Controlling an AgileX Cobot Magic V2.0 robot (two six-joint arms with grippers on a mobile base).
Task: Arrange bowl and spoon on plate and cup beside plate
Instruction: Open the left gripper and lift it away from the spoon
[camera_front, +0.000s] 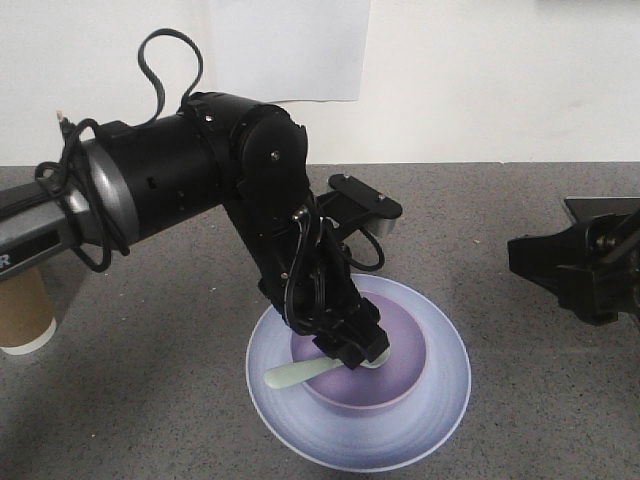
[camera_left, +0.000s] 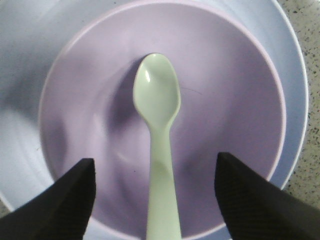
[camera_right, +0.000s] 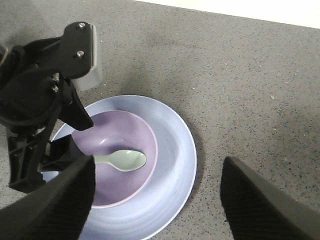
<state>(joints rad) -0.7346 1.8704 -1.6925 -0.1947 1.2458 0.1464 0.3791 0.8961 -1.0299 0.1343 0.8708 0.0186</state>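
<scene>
I am using the pale blue plate (camera_front: 440, 405) as my reference. It is lying flat on the grey speckled tabletop (camera_front: 500, 210).

The lilac bowl (camera_left: 230, 100) is sitting upright on the plate, about in its middle, with plate rim showing around it. The mint-green spoon (camera_left: 156, 95) is lying inside the bowl. Its oval head is facing up near the bowl's bottom. Its handle is leaning out over the bowl's rim on the left arm's side of the plate.

The left gripper (camera_left: 154, 159) is hanging directly over the plate, just above the bowl. Its black fingers (camera_left: 65, 200) are spread wide, one on each side of the spoon handle. In the wrist view neither one is touching the handle, so it is gripping nothing.

The right gripper (camera_right: 157, 160) is waiting over the bare tabletop, well apart from the plate on the right arm's side. Its jaws are gaping wide with nothing between them.

The brown paper cup (camera_front: 22, 312) is standing upright on the tabletop, well apart from the plate on the left arm's side. The left arm and the frame edge are partly hiding it.
</scene>
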